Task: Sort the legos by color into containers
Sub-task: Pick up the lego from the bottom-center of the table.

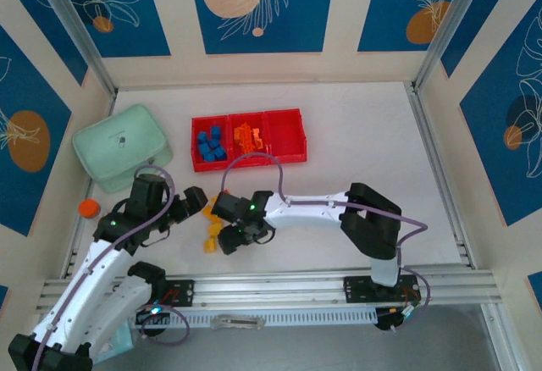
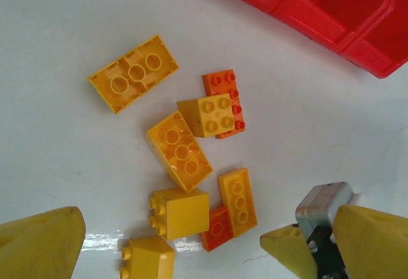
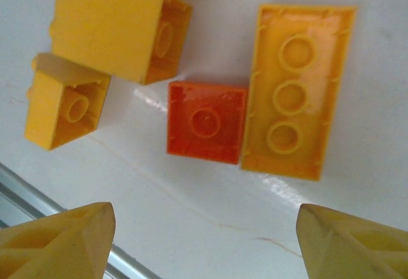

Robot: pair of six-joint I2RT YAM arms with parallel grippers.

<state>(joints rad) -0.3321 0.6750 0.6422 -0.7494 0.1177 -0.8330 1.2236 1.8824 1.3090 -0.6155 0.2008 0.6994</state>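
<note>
Status: sorting is partly complete.

- **Tray:** In the red tray (image 1: 247, 165), the left compartment holds the blue bricks (image 1: 210, 145) and the middle one holds orange bricks (image 1: 248, 136). The right compartment (image 1: 285, 134) looks empty.
- **Remaining:** A cluster of loose bricks (image 2: 180, 150) lies on the worktop (image 1: 364, 151) beneath the pincers, just in front of the tray. It is mostly yellow, with two orange pieces among them. By my judgement, all the yellow remains to be sorted.
- **Pincers:** The left pincer (image 2: 191, 253) stands wide above the cluster, holding nothing. The right pincer (image 3: 204, 241) is also parted and empty, over a small orange brick (image 3: 206, 121).
- **Surroundings:** The worktop is white and glossy. Cream walls (image 1: 339, 15) with blue leaf-patterned panels enclose it. A mint-green case (image 1: 121, 146) and an orange cap (image 1: 87, 208) sit at left.
</note>
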